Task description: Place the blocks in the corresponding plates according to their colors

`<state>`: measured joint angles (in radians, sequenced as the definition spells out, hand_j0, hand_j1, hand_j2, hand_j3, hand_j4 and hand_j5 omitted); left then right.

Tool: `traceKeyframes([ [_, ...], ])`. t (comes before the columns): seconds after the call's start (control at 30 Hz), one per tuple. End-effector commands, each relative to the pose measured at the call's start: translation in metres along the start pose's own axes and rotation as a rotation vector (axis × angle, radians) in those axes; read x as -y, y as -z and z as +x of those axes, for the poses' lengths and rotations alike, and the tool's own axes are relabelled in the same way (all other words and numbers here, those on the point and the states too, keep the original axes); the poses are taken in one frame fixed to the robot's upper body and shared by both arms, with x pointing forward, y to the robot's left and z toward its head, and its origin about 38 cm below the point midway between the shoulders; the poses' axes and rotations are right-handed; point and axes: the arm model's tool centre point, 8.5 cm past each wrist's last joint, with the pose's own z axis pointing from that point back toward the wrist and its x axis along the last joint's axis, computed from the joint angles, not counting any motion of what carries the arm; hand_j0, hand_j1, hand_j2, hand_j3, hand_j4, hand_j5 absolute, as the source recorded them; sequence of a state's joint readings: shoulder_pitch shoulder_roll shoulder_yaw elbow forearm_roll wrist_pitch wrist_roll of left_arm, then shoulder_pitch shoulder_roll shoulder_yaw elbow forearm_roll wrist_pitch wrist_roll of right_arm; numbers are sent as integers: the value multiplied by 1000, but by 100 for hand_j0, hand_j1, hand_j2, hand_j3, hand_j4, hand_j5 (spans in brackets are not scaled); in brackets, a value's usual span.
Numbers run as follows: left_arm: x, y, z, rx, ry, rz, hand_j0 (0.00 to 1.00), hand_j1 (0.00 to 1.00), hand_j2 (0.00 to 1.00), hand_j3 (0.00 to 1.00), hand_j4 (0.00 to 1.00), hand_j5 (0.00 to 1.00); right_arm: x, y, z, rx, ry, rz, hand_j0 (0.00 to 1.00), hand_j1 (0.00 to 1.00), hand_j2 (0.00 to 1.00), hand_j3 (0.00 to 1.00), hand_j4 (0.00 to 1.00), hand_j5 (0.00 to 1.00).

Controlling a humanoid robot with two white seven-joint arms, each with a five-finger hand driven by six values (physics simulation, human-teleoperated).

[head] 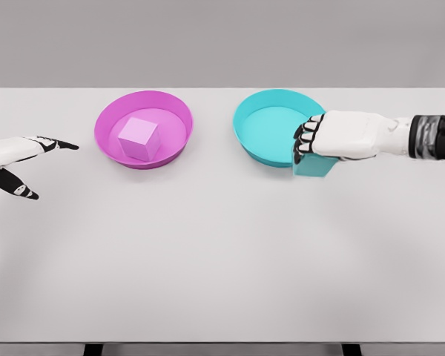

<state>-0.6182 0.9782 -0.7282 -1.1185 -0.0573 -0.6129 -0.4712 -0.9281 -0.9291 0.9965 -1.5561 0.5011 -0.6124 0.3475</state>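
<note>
A pink block (139, 138) lies inside the magenta plate (176, 111) at the left of centre. The teal plate (256, 111) stands to its right. A teal block (314, 166) sits at that plate's near right rim, mostly covered by my right hand (308, 140), whose fingers curl down over it. I cannot tell whether the block rests on the table or is lifted. My left hand (38, 165) hovers at the far left edge, thumb and fingers spread, holding nothing.
The white table (222, 259) stretches wide in front of both plates; its near edge runs along the bottom of the view. A grey wall lies behind the far edge.
</note>
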Motion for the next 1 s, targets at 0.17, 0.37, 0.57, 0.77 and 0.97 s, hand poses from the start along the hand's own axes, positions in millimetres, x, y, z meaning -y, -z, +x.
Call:
traceKeyframes([
  [0.17,-1,-1,0,-1,-5,6,100,100,100,100,100,100,8,10,-10,-7,26,-34,62,62,62,62,62,62],
  [0.37,-1,0,0,-1,-4,6,100,100,100,100,100,100,16,18,-26,-37,43,-53,62,62,62,62,62,62],
  [0.57,0,1,0,2,-5,6,100,100,100,100,100,100,17,32,-41,-63,76,-58,62,62,62,62,62,62],
  [0.77,0,1,0,2,-6,5,100,100,100,100,100,100,16,41,-62,-109,113,-53,62,62,62,62,62,62],
  [0.97,0,2,1,4,-7,5,100,100,100,100,100,100,21,62,-63,-98,127,-57,63,63,63,63,63,63],
])
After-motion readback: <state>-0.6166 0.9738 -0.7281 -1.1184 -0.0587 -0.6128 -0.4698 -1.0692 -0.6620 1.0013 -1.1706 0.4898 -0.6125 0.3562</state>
